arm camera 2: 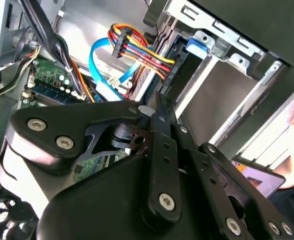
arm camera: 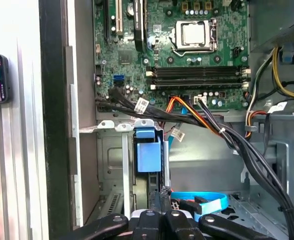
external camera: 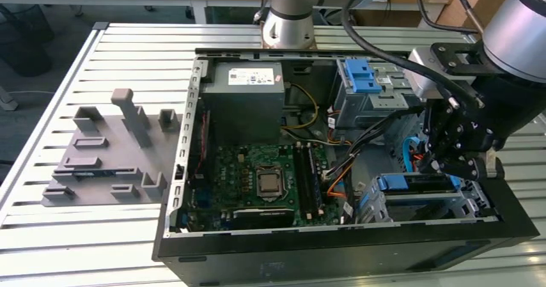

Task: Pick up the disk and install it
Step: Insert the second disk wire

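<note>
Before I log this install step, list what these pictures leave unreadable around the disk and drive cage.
1. Exterior view: most of the disk, label included, hidden by the drive cage and the gripper.
2. First wrist view: the disk's lower end, covered by the gripper; seating depth unclear.
3. Second wrist view: the drive cage under the gripper, blocked by its linkage.
</note>
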Robot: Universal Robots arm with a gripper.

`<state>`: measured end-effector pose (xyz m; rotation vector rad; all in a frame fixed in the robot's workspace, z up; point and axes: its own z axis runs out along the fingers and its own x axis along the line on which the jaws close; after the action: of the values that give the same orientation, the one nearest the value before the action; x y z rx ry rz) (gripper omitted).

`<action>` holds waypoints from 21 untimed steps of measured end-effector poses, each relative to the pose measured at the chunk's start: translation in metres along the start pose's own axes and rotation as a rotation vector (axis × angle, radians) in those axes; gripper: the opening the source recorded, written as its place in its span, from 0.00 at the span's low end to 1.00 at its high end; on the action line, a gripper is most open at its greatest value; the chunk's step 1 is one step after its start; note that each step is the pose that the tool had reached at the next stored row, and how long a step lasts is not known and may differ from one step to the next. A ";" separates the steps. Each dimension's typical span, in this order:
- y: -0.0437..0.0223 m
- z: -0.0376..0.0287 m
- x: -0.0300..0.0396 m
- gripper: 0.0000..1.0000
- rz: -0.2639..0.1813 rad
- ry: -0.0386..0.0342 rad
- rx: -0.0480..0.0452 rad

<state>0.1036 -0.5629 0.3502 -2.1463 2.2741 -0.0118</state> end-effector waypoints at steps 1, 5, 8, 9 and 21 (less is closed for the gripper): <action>0.0001 -0.0030 0.0000 0.11 0.000 0.0000 0.0001; 0.0042 -0.0106 0.0001 0.11 0.000 -0.0003 0.0000; 0.0119 -0.0109 0.0006 0.11 0.000 0.0001 0.0003; 0.0132 -0.0116 0.0007 0.11 0.000 0.0004 0.0003; 0.0139 -0.0265 -0.0099 0.11 0.000 -0.0001 0.0003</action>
<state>0.0899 -0.5523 0.3765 -2.1462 2.2739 -0.0120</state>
